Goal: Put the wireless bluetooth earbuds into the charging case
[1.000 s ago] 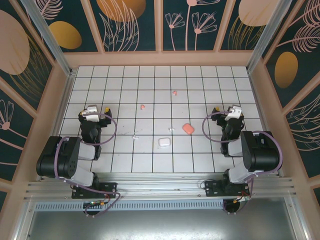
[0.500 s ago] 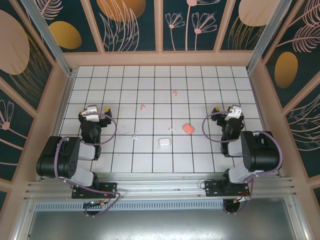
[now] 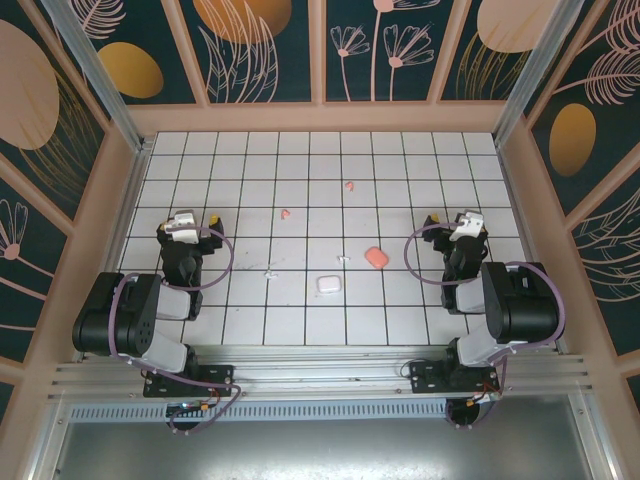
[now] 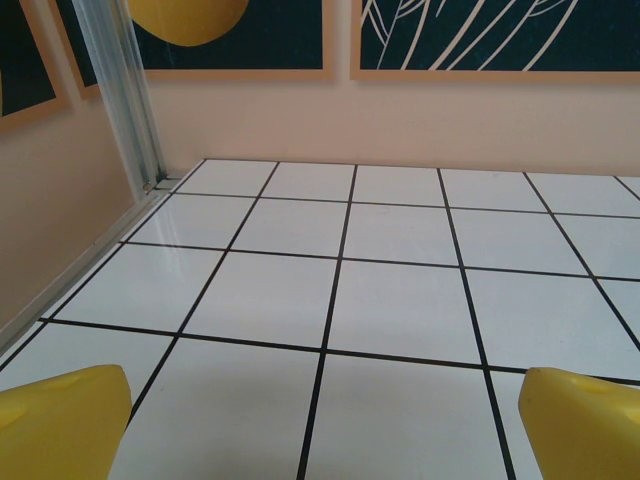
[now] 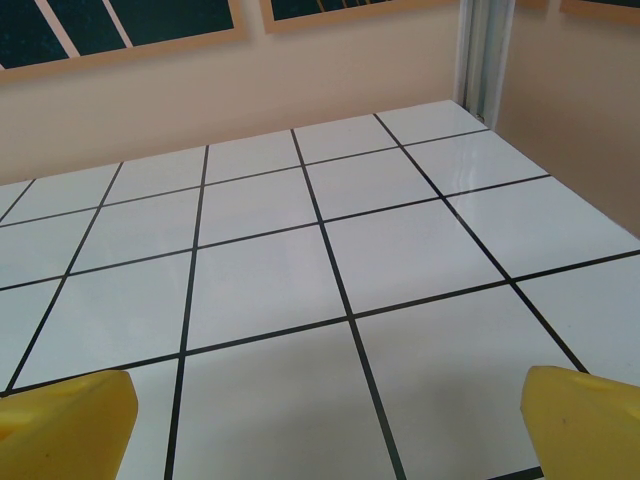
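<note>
Where the white tiled table (image 3: 250,160) meets the peach walls (image 3: 320,117), it is bounded on three sides, and open tiles span the upper half of the top view. The earbuds are seen as tiny specks. The upper pink earbud (image 3: 349,185) lies above centre and the lower pink earbud (image 3: 286,213) lies left of it. The left white earbud (image 3: 269,272) and right white earbud (image 3: 344,259) lie near centre. The pink case (image 3: 376,257) is just right of the latter, with the white case (image 3: 327,284) below. The left gripper (image 4: 322,425) and right gripper (image 5: 322,425) are spread wide over bare tiles, well apart from every piece.
</note>
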`<action>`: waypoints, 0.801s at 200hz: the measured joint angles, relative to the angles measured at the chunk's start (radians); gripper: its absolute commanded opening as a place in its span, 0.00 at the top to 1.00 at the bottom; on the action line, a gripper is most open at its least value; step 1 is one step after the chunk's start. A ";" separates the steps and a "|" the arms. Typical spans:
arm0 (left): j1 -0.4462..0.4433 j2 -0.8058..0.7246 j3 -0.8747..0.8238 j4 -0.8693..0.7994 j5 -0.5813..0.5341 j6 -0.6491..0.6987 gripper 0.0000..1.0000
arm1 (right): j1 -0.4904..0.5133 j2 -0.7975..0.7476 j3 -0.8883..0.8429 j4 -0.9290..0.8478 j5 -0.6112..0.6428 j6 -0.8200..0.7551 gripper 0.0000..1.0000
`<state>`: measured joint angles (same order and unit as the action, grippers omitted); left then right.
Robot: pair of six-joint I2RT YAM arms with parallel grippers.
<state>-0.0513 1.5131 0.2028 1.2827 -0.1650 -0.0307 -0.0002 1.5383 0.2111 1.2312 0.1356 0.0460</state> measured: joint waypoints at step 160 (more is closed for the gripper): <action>0.001 -0.077 0.061 -0.161 -0.058 -0.034 0.02 | 0.008 -0.194 0.168 -0.379 -0.002 0.033 0.01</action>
<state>-0.0502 1.4357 0.2638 1.1217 -0.2226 -0.0643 0.0082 1.3441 0.3790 0.8520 0.1333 0.0792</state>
